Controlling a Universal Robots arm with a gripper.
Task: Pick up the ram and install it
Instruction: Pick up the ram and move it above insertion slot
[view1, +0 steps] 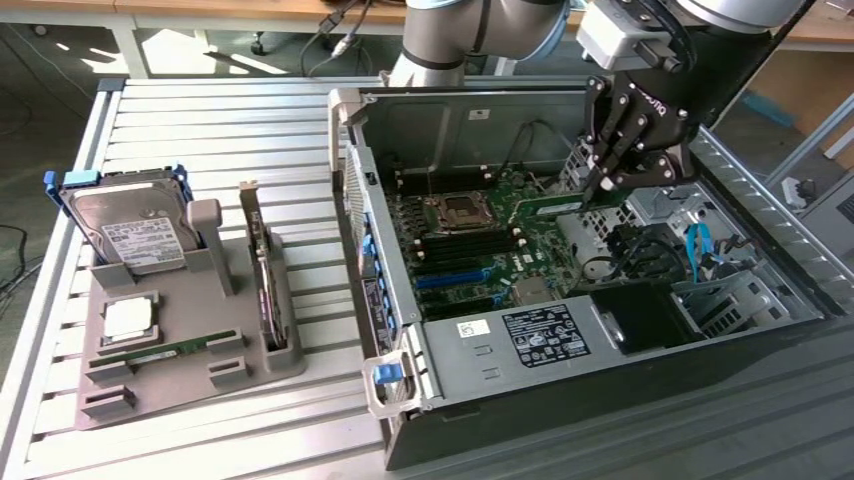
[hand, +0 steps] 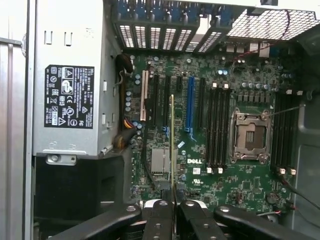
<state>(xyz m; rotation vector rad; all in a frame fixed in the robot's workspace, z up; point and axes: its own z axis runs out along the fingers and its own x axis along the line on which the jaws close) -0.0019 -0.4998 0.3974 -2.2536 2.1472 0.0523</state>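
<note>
The ram (view1: 547, 207) is hanging inside the open computer case (view1: 481, 115), just over the motherboard (view1: 467, 255), not yet sitting in any slot. The end effector (view1: 597, 188) is gripping it, nearly closed, with its fingers clamping the stick's flat faces. It's looking light, stiff, thin and fragile. The chips and contact edge are probably best avoided, so gripping the faces away from the contacts is looking right. A tray (view1: 267, 370) of other parts is sitting on the surface (view1: 200, 110) beside the case.
</note>
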